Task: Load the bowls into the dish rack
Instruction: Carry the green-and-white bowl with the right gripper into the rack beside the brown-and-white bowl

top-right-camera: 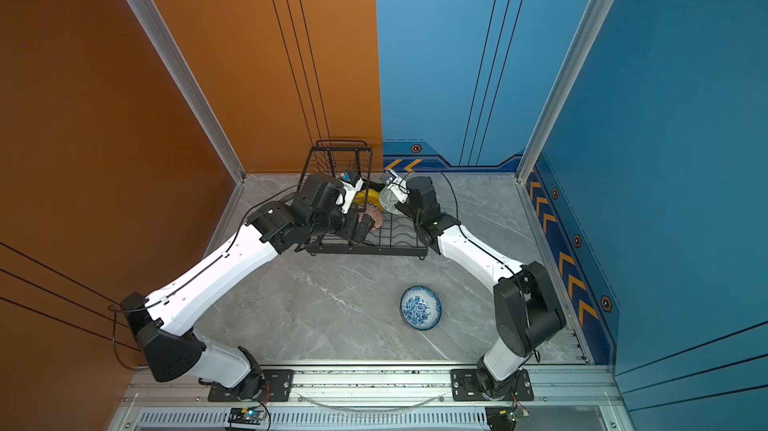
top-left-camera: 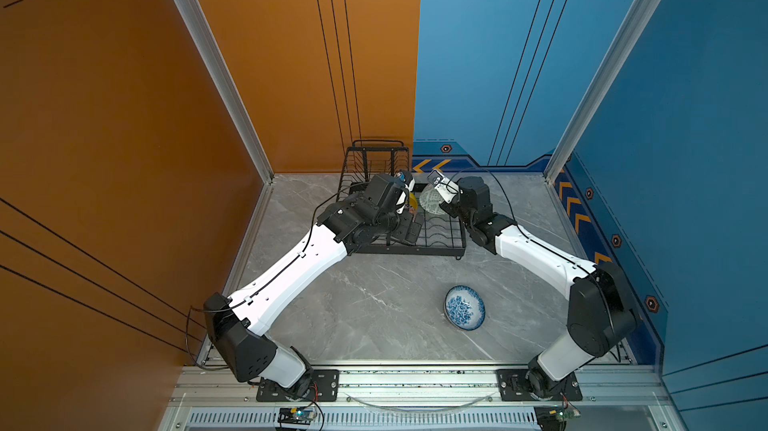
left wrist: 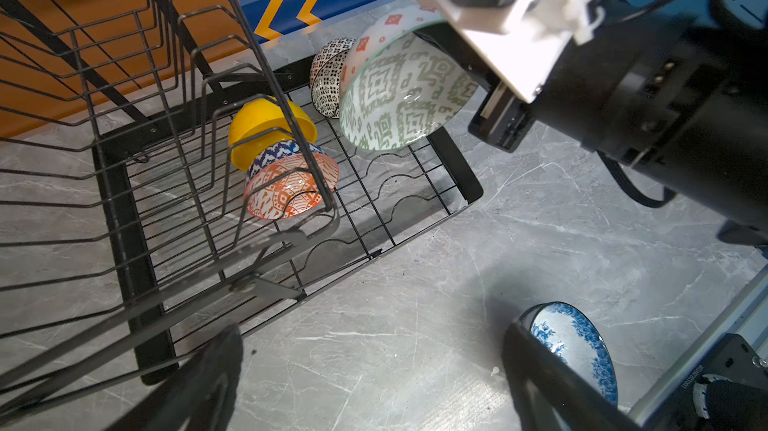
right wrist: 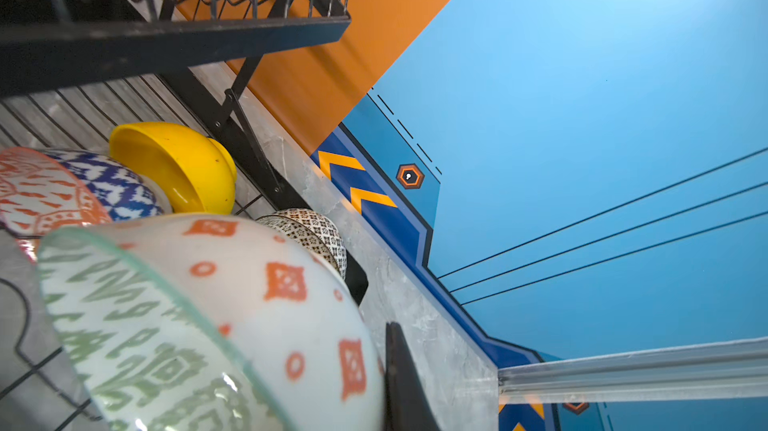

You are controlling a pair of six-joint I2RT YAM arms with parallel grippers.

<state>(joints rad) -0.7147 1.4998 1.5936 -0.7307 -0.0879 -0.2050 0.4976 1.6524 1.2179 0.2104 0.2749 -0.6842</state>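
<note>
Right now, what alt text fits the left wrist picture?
The right tool holds a green bowl tilted over the dish rack, which holds a yellow bowl, an orange bowl and a dark bowl. A blue bowl sits on the table.

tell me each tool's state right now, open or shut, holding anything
left tool: open, holding nothing
right tool: shut on the pale green bowl

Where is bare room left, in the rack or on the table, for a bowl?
Free: in the dish rack, wire rows between the orange-white bowl and its near rim; the table from there to the blue-white floral bowl. Crowded: the rack's back, where yellow bowl, dark-white bowl and the pale green bowl cluster.
</note>
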